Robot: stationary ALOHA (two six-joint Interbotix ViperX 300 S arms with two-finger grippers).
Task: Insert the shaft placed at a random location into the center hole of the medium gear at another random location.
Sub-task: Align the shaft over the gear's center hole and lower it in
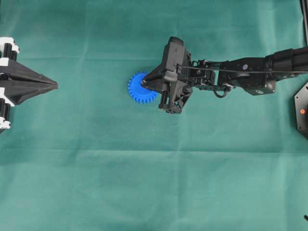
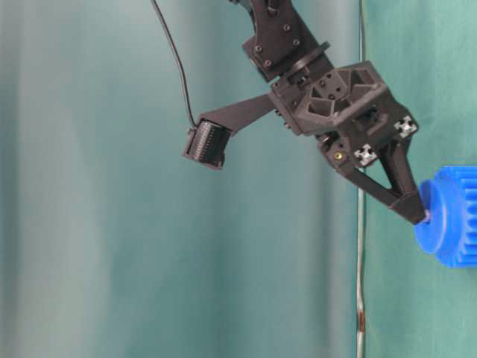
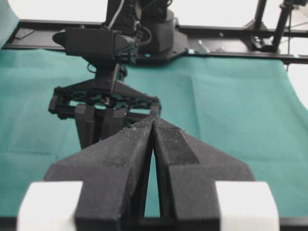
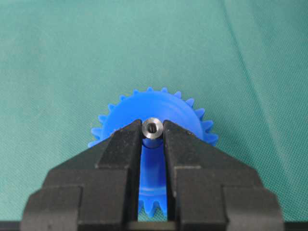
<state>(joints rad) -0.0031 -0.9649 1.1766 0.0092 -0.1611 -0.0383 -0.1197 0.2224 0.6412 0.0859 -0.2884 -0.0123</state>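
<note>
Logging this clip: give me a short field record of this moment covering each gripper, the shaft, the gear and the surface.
right gripper: shut on the shaft, tips over the hub of the medium gear
shaft: seen end-on between the fingertips; whether it has entered the center hole cannot be told
medium gear: blue, flat on the green cloth
left gripper: shut, empty, at the left edge, apart from the gear

Medium gear (image 1: 141,88) flat on the cloth (image 1: 144,183) near mid-table, right gripper (image 1: 144,84) directly over its hub, shaft (image 4: 152,128) between the fingertips above the gear's middle, left gripper (image 1: 54,85) well apart at the left edge.
</note>
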